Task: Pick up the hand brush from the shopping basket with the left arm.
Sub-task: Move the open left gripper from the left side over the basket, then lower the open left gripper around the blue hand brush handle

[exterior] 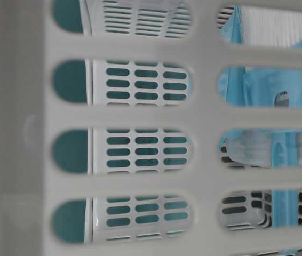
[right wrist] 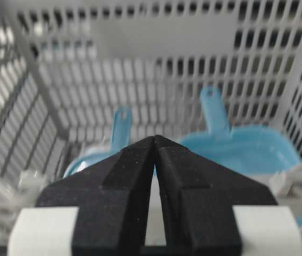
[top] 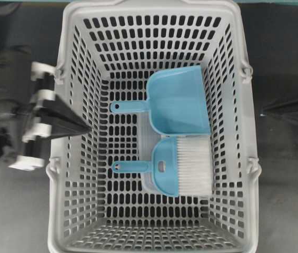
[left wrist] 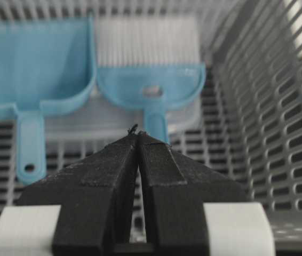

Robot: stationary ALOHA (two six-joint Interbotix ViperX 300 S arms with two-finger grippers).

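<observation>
Basket: I see the shopping basket (top: 154, 31) filling most of the overhead view, its slotted grey walls around both blue tools
Brush: the hand brush (top: 172, 166) lies flat on a clear plastic container on the basket floor at about 4 o'clock from the centre, thin handle pointing to 9 o'clock, white bristles fanned toward 3 o'clock
Dustpan: the dustpan (top: 178, 100) lies just beside the brush at its 12 o'clock, handle also toward 9 o'clock
Left pincer: my left gripper (top: 87, 128) has its fingers pressed together and carries nothing, tip over the basket's 9 o'clock wall, well apart from the brush
Right pincer: my right gripper (right wrist: 155, 137) is also pressed together and empty, at the 3 o'clock side outside the basket
</observation>
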